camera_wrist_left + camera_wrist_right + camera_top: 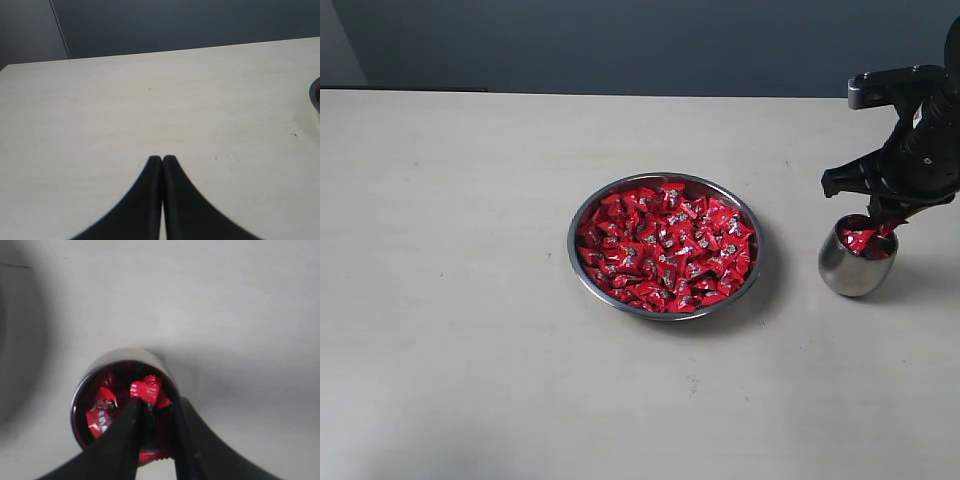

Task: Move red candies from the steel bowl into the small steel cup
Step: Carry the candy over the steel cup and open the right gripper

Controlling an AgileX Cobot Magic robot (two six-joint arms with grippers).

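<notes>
The steel bowl (572,240) sits mid-table, heaped with red candies (665,248). To its right stands the small steel cup (850,272), holding a few red candies (100,415). My right gripper (880,222) points down into the cup's mouth. In the right wrist view its fingertips (159,401) pinch a red candy (146,388) just over the cup's rim (80,390). My left gripper (162,159) is shut on nothing, hovering over bare table; the exterior view does not show it.
The pale tabletop (460,300) stretches wide to the left of the bowl and in front of it. A dark wall runs along the far edge. A sliver of the bowl's rim (316,95) shows at the edge of the left wrist view.
</notes>
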